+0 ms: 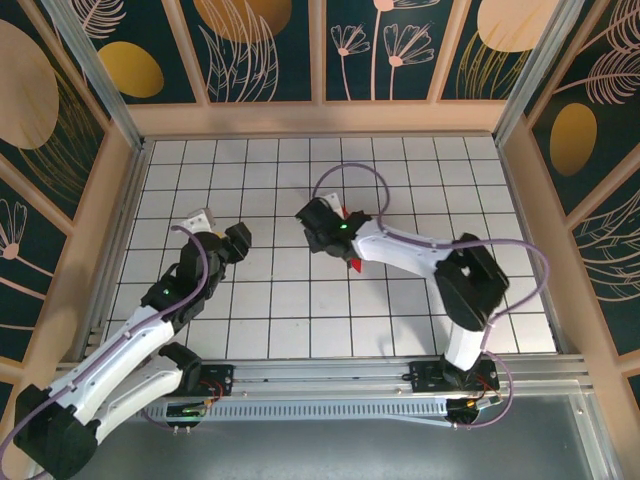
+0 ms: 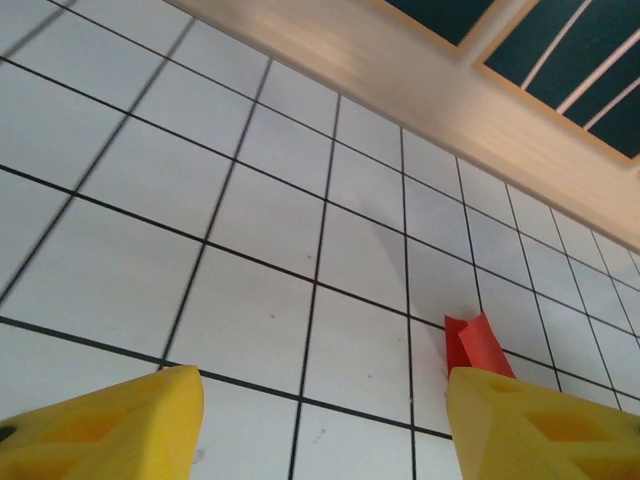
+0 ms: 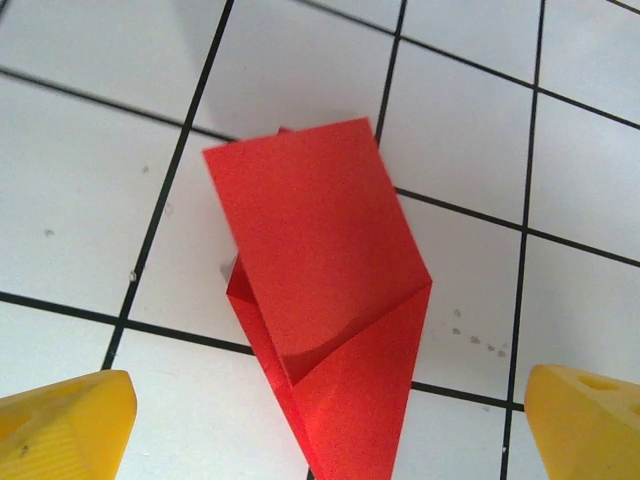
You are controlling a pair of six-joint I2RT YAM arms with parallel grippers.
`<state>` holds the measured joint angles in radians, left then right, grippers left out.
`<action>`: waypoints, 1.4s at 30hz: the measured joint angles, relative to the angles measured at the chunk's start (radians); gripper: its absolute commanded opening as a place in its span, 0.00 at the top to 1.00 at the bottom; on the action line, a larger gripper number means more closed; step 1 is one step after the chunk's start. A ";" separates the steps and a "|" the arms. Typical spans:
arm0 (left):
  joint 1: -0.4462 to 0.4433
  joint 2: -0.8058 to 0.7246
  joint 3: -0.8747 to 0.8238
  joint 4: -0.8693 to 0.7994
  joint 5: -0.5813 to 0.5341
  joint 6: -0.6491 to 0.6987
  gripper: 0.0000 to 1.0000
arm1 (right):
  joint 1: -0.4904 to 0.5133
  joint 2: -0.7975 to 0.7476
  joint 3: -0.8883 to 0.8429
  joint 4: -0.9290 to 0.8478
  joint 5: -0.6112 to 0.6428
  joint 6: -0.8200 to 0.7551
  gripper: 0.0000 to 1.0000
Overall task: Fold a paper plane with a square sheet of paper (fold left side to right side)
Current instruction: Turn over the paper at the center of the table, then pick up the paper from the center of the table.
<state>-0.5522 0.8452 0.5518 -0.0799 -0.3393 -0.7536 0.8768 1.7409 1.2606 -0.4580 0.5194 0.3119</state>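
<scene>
no text, label, brand or number can be read anywhere. the far walls carry only drawn leaves and flowers. the red paper is plain, and the table has only black grid lines.

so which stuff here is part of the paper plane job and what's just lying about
Job: red paper, partly folded to a point; left hand; right hand, open above the paper.
Not the job: gridded table; patterned walls.
</scene>
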 measured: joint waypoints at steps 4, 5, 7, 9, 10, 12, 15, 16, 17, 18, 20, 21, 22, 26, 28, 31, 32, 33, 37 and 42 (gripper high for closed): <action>0.000 0.106 0.000 0.066 0.084 -0.026 0.34 | -0.085 -0.119 -0.099 0.089 -0.119 0.017 0.01; 0.000 0.140 0.001 0.085 0.110 -0.035 0.34 | -0.107 -0.146 -0.127 0.112 -0.149 0.021 0.01; 0.000 0.218 0.011 0.116 0.162 -0.048 0.35 | -0.153 -0.198 -0.188 0.156 -0.216 0.037 0.01; 0.000 0.297 0.030 0.148 0.215 -0.060 0.35 | -0.204 -0.252 -0.250 0.201 -0.292 0.052 0.01; 0.000 0.343 0.044 0.165 0.244 -0.068 0.35 | -0.229 -0.277 -0.280 0.223 -0.331 0.063 0.01; 0.000 0.426 0.076 0.205 0.301 -0.083 0.36 | -0.283 -0.331 -0.339 0.273 -0.410 0.088 0.01; 0.000 0.545 0.128 0.267 0.382 -0.106 0.36 | -0.364 -0.405 -0.416 0.347 -0.523 0.126 0.01; 0.000 0.582 0.146 0.286 0.406 -0.113 0.36 | -0.390 -0.427 -0.438 0.369 -0.558 0.141 0.01; 0.000 0.616 0.162 0.306 0.430 -0.120 0.36 | -0.412 -0.446 -0.457 0.391 -0.590 0.152 0.01; -0.003 0.645 0.176 0.321 0.448 -0.126 0.36 | -0.431 -0.462 -0.475 0.411 -0.618 0.167 0.01; -0.005 0.708 0.208 0.352 0.488 -0.140 0.36 | -0.460 -0.489 -0.506 0.440 -0.673 0.190 0.01; -0.006 0.735 0.222 0.367 0.503 -0.144 0.36 | -0.468 -0.499 -0.518 0.451 -0.693 0.197 0.01; -0.008 0.761 0.235 0.378 0.518 -0.150 0.36 | -0.476 -0.511 -0.531 0.461 -0.714 0.204 0.01; -0.011 0.853 0.287 0.422 0.561 -0.168 0.36 | -0.483 -0.546 -0.563 0.471 -0.781 0.229 0.01; -0.012 0.902 0.317 0.440 0.576 -0.175 0.37 | -0.483 -0.558 -0.571 0.470 -0.810 0.241 0.01; -0.016 0.978 0.368 0.457 0.597 -0.185 0.37 | -0.483 -0.578 -0.583 0.465 -0.836 0.253 0.01; -0.017 1.004 0.383 0.467 0.600 -0.188 0.37 | -0.483 -0.588 -0.586 0.455 -0.838 0.254 0.01; -0.018 1.021 0.395 0.468 0.602 -0.189 0.38 | -0.483 -0.597 -0.588 0.448 -0.839 0.256 0.01; -0.025 1.098 0.468 0.474 0.606 -0.198 0.41 | -0.483 -0.649 -0.589 0.404 -0.839 0.257 0.01; -0.034 1.173 0.542 0.494 0.623 -0.213 0.50 | -0.483 -0.723 -0.589 0.351 -0.828 0.257 0.01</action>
<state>-0.5858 2.0186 1.0935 0.4145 0.2836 -0.9665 0.3943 1.0180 0.6716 -0.1066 -0.3088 0.5686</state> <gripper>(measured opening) 0.530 0.990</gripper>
